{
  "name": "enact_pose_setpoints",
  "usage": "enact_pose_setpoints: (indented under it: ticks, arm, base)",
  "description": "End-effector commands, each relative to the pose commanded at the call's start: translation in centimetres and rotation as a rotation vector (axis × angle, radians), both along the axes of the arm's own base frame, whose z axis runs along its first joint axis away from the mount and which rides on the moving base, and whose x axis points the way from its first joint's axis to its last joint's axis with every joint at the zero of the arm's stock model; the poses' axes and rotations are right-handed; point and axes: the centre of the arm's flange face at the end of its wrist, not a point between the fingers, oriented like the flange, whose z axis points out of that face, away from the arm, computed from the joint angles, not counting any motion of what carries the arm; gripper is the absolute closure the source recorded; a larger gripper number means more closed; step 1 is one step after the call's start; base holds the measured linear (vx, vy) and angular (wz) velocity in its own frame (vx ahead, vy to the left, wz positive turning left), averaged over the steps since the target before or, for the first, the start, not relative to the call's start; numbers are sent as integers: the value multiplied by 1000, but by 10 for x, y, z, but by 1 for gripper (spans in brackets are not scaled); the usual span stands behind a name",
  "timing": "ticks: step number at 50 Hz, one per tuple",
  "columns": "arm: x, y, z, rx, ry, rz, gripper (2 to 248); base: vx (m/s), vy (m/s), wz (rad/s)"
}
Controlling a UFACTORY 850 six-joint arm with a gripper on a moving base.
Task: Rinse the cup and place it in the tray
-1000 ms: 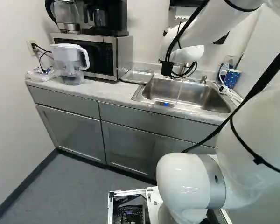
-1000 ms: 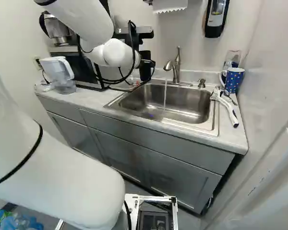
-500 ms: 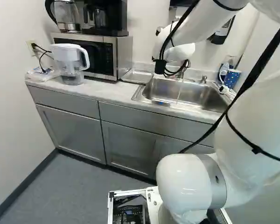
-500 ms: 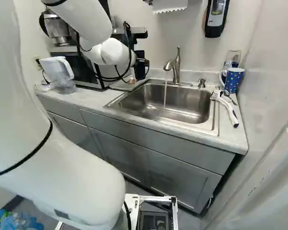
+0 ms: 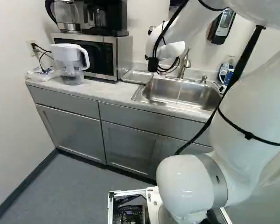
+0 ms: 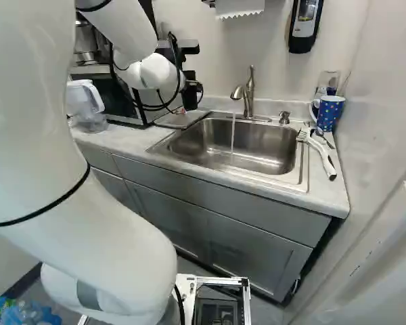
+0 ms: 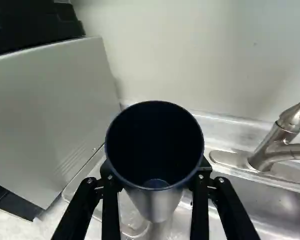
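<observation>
Pincer (image 7: 155, 175) gripping the cup (image 7: 155, 206), the arm (image 5: 196, 24) has swung toward nine o'clock in the left base view, away from the running water (image 6: 233, 135). I judge rinsing done; the tray (image 5: 137, 76), at the sink's (image 5: 198, 97) ten o'clock, comes next.

Open air lies over the basin (image 6: 267, 152) before the faucet (image 6: 250, 93); left of it, beyond the tray (image 6: 179, 121), the microwave (image 7: 45, 115) blocks; right, a mug (image 6: 330, 113).
</observation>
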Motion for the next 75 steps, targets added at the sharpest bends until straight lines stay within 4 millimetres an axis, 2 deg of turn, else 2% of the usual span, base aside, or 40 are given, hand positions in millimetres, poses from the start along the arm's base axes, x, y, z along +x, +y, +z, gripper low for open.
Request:
enact_pose_setpoints:
  ticks: [12,34,75]
  arm:
    - [22,13,-2,0,3,25,125]
    - [69,32,-26,-1,39,56,125]
    - [78,32,-68,-1,53,56,125]
  base:
    - [0,0,0]
    - [0,0,0]
    - [0,0,0]
